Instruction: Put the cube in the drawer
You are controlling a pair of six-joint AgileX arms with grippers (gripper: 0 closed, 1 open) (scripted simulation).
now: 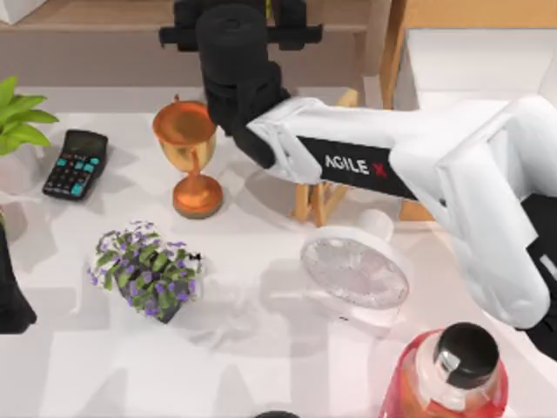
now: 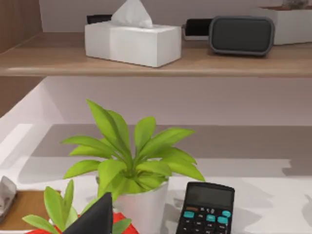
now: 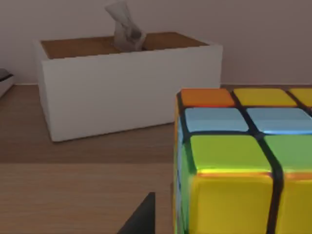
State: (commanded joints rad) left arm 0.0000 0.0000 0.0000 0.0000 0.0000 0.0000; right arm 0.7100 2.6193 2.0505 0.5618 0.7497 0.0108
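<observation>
**Ana:** Closest to the right wrist camera is the cube [image 3: 243, 161], a small puzzle cube of yellow, green, blue and orange squares on a dark grid. It sits right at the claw.

**Ben:** Is the right gripper [image 1: 235, 22] pinching it?

**Ana:** I cannot tell whether the claw is spread or pressed together. 1 dark tip pokes in just beside the cube, and the cube's underside is cut off.

**Ben:** Where is the claw?

**Ana:** Over the brown wooden shelf [image 3: 73, 190] at the back of the table, at the end of the white AgileX arm. Beyond the cube, farther from the claw, stands an open white box [image 3: 126, 92] with a crumpled grey scrap in it.

**Ben:** And the drawer [image 1: 393, 61]?

**Ana:** That large light-orange wooden box with the white inside lies well apart from the claw, toward the table's right side.

**Ben:** Anything else near the claw?

**Ana:** Just in front of it stands a copper trophy cup [image 1: 187, 157]. A black calculator [image 1: 77, 164] with teal keys lies farther to the left.

**Ben:** The other arm?

**Ana:** My left arm [image 1: 10, 296] is parked at the table's left edge.
</observation>
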